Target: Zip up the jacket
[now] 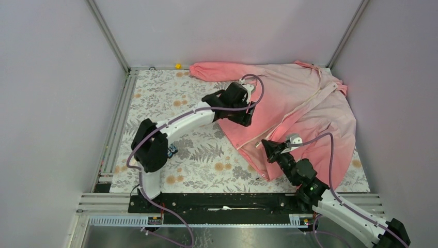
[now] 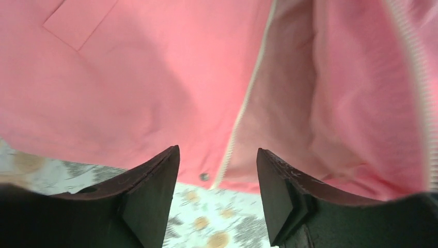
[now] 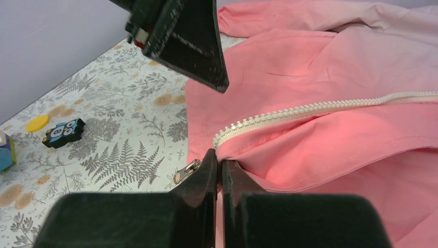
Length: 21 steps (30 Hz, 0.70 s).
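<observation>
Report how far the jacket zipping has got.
Done: the right gripper, jaws shut, pinches the jacket at its bottom edge, at the foot of one row of zipper teeth, beside the metal pull. In hand: the left gripper, jaws open, hangs over the other front edge. Left: the two zipper rows lie apart, so nothing is zipped yet.
</observation>
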Each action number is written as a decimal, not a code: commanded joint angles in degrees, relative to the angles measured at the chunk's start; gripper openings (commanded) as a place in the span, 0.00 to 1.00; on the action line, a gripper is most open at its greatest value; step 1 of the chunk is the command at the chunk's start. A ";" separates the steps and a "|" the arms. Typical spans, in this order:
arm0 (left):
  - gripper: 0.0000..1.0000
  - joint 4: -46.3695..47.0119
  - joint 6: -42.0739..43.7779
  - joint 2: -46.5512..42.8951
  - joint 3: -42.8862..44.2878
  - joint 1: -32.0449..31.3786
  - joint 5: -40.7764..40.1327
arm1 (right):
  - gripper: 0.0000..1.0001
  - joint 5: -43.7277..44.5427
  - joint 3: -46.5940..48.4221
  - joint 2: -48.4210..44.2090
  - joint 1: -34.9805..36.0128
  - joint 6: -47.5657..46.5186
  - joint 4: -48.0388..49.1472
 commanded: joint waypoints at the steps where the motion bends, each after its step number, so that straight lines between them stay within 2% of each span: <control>1: 0.61 -23.82 19.46 8.21 9.86 3.06 5.10 | 0.00 0.15 -0.19 -2.25 0.05 0.49 1.57; 5: 0.63 -29.62 20.86 16.68 19.91 3.71 5.84 | 0.00 0.22 -0.24 -2.32 0.04 0.70 1.45; 8: 0.61 -33.77 21.09 22.25 26.63 3.29 6.89 | 0.00 -0.08 -0.25 -1.37 0.04 0.91 1.86; 16: 0.50 -37.59 19.01 28.38 32.65 1.78 4.01 | 0.00 -1.01 -0.17 0.37 0.03 1.11 2.99; 21: 0.55 -37.90 16.92 28.95 33.20 0.04 1.05 | 0.00 -1.15 -0.18 1.02 0.02 1.21 3.39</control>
